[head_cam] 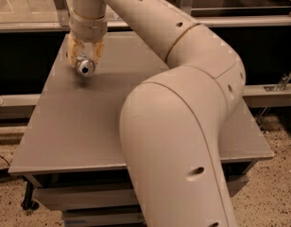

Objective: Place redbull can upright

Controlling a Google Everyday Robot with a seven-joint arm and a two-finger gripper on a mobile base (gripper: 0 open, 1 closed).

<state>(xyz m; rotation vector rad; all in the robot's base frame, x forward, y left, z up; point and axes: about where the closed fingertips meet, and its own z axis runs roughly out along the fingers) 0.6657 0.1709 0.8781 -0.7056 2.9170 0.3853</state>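
Observation:
My gripper (84, 59) hangs over the far left part of the grey table (79, 126), pointing down from the wrist. Its yellowish fingers (71, 51) are shut on the redbull can (85, 67). Only the can's round silver end shows, turned toward the camera, so the can is tilted rather than upright. It is held just above the tabletop, with a soft shadow beneath it. The rest of the can's body is hidden behind the fingers.
My large cream arm (183, 126) fills the middle and right of the view and hides much of the table. A metal rail (259, 20) runs along the back. Speckled floor (278, 183) lies past the table's right edge.

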